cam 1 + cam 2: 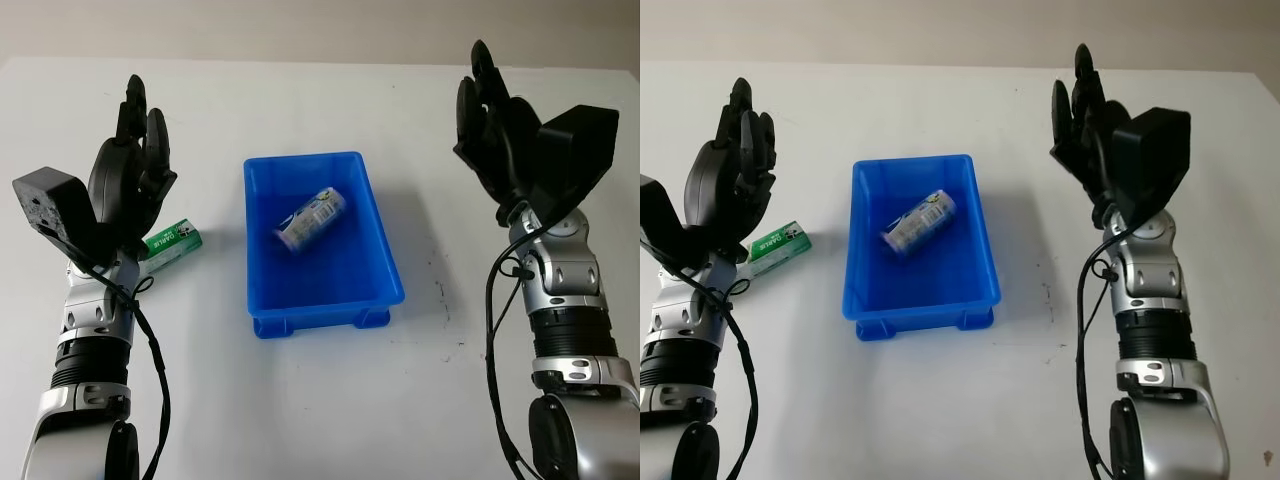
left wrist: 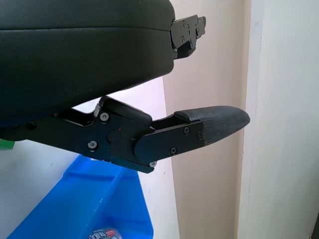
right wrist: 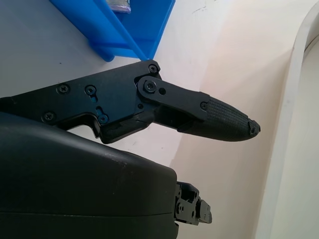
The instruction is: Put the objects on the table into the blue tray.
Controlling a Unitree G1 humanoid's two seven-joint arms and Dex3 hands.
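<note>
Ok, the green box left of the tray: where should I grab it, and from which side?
Grip the green box across its long sides near the middle, coming from above with the left hand, open just over it. It lies flat on the table, apart from the blue tray.

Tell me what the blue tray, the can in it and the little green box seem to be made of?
Tray: looks like moulded plastic, glossy, one even blue, with a rolled rim. Can: probably thin metal or a foil-wrapped tube under a printed label; its end looks silvery. Green box: likely printed cardboard, with flat faces and sharp edges, lying by the left robot hand.
</note>
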